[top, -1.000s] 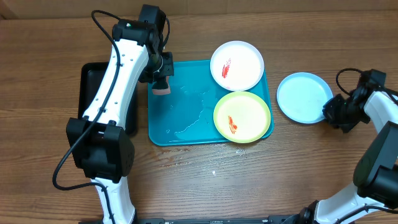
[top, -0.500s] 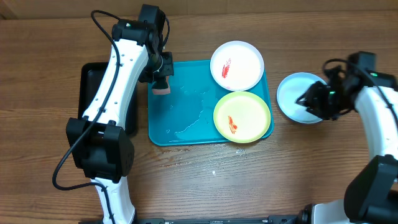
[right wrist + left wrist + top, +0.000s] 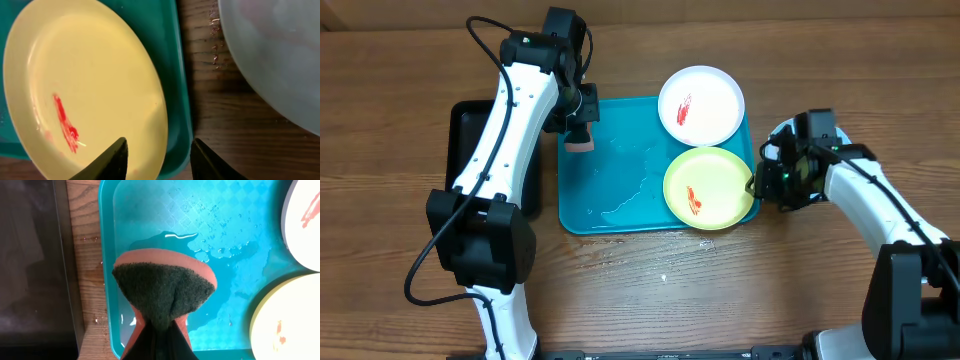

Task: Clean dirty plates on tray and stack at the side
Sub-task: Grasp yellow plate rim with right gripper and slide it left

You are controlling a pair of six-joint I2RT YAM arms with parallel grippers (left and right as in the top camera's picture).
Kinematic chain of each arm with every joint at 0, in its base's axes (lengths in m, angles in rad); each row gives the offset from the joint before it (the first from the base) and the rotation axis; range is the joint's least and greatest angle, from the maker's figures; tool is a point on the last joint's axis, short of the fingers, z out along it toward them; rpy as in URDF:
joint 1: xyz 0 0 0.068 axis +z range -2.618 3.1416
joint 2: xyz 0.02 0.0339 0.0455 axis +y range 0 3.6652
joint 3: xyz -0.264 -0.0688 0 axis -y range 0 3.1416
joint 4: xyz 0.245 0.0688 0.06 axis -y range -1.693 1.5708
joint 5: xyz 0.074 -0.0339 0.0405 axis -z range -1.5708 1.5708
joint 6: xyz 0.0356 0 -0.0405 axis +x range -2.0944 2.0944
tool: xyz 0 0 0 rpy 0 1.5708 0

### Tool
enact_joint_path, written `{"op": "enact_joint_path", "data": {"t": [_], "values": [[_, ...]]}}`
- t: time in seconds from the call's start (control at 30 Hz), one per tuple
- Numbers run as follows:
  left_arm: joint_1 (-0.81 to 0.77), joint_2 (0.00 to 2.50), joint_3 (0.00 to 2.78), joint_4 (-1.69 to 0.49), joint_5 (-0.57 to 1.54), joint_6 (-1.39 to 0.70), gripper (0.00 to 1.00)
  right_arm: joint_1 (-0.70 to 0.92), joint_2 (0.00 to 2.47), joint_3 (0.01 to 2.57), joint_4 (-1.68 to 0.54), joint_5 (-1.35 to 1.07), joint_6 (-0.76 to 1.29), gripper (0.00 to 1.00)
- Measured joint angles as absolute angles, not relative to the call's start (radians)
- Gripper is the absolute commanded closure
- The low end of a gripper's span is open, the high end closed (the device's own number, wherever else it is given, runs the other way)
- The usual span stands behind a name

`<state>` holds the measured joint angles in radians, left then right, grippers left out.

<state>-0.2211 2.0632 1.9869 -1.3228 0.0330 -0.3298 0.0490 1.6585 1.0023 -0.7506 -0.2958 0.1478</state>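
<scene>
Far plate (image 3: 701, 105) and near plate (image 3: 709, 188) are seated at the tray's (image 3: 620, 200) right end. Third plate (image 3: 280, 55) is laid on the worktop (image 3: 650, 300) just right of it. Smaller tray (image 3: 465, 130) is set at its left; sponge (image 3: 580, 143) is held over its far-left corner.

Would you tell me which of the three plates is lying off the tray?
The light blue plate, which rests on the wooden table beside the tray; the white plate and the yellow-green plate both sit on it.
</scene>
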Motion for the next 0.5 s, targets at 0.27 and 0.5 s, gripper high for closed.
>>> {"op": "enact_joint_path", "data": {"t": [0.27, 0.5], "values": [[-0.221, 2.063, 1.986, -1.322, 0.033, -0.330, 0.96, 0.086, 1.659, 0.955, -0.671, -0.284, 0.142, 0.67], [-0.221, 2.063, 1.986, -1.316, 0.033, -0.316, 0.96, 0.112, 1.659, 0.925, -0.622, -0.273, 0.140, 0.76]]}}
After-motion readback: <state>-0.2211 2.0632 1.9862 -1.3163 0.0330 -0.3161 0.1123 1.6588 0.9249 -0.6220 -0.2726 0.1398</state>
